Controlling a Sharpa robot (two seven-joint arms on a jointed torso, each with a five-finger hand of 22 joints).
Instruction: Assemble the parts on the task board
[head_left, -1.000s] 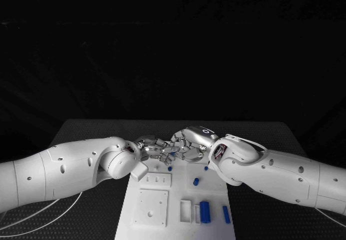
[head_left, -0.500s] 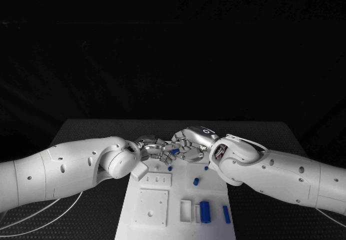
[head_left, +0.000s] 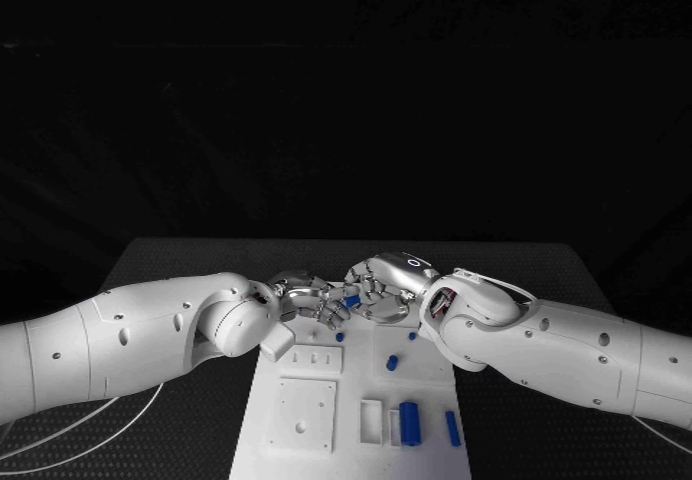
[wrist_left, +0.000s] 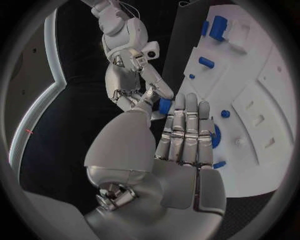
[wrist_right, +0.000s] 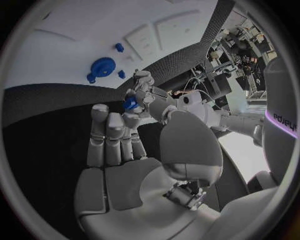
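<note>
Above the far end of the white task board (head_left: 307, 412) my two hands meet fingertip to fingertip. A small blue part (head_left: 351, 300) sits between them. My left hand (head_left: 304, 296) pinches this part (wrist_left: 164, 106) between its thumb and a finger. My right hand (head_left: 384, 290) also grips the same part (wrist_right: 130, 103) with its fingertips (wrist_left: 160, 88). The other fingers of both hands are fairly straight. Further blue parts lie on the board: a thick cylinder (head_left: 410, 423), a thin pin (head_left: 451, 428) and a small peg (head_left: 391, 362).
A round blue part (wrist_right: 102, 66) sits in the board (wrist_right: 75, 35) under the hands, and shows again (wrist_left: 215, 136) behind my left fingers. White recessed blocks (head_left: 304, 413) occupy the board's left side. Black table (head_left: 173, 270) lies on both sides.
The hands have barely moved. The small blue part shows a little more clearly between the touching fingertips than one second ago.
</note>
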